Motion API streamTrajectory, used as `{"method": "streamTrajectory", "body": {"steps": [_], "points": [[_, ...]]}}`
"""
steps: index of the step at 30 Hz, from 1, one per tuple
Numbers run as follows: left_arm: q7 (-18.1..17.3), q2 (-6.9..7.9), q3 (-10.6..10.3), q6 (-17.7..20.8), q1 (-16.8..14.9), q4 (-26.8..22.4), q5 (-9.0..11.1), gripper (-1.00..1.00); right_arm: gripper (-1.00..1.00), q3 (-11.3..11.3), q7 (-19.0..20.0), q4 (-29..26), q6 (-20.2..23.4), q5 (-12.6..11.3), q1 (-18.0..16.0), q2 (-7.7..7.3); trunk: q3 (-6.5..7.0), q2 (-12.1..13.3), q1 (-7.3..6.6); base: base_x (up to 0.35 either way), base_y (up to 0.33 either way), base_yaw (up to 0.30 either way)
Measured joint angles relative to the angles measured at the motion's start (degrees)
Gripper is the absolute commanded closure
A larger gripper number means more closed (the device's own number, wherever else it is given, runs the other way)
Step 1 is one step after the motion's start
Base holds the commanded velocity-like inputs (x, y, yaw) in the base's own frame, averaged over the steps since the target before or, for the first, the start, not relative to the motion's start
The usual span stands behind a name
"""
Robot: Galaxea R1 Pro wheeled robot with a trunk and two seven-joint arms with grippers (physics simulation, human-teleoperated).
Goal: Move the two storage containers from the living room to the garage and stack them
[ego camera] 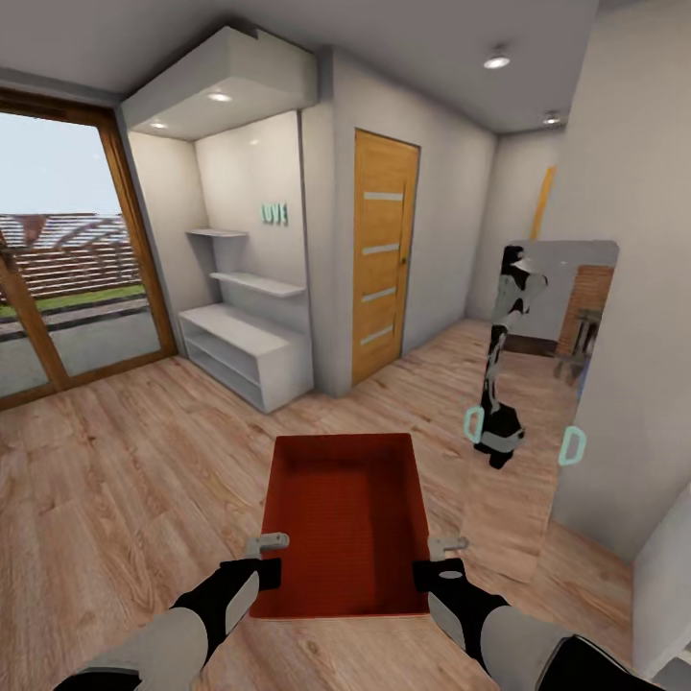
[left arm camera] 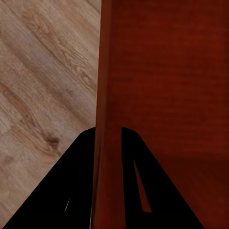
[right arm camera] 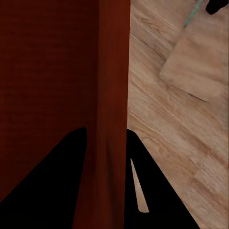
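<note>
**Container carried two-handed through the living room, garage not yet reached**

The living room [ego camera: 115, 451] is identified by its light wood plank floor, light grey walls and wood-framed glass doors [ego camera: 58, 250] at the far left. A wooden door with pale stripes [ego camera: 384, 254] stands closed straight ahead, and a wall mirror [ego camera: 547, 384] at the right reflects the robot. White shelving [ego camera: 245, 350] occupies the alcove beside the door.

One orange-red storage container [ego camera: 350, 523] is held clear of the planks, level and open side up, directly ahead of the trunk. It is judged to be held so for a balanced carry toward the door.

The left gripper [ego camera: 266, 559] is clamped on the container's left wall, one finger inside and one outside, as the left wrist view confirms [left arm camera: 107, 162]. The right gripper [ego camera: 443, 561] is likewise closed astride the right wall [right arm camera: 107, 162]. Opposite walls are gripped, presumably so that the bin cannot tip or swing.

No stacking is possible at this stage.
</note>
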Motion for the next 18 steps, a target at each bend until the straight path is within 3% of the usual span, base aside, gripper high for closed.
{"method": "streamTrajectory", "body": {"steps": [10,18], "points": [[-0.01,0.04,-0.08,0.01,0.01,-0.01,0.12,1.0,1.0,0.01,0.0,0.02,0.0,-0.02,0.0,0.03,0.0,0.0,0.0,0.322,0.0,0.253],[-0.01,0.03,-0.09,0.0,0.0,0.02,0.17,1.0,1.0,-0.04,-0.01,0.0,0.05,0.06,0.0,0.02,0.0,0.0,0.0,0.322,0.0,0.047]]}}
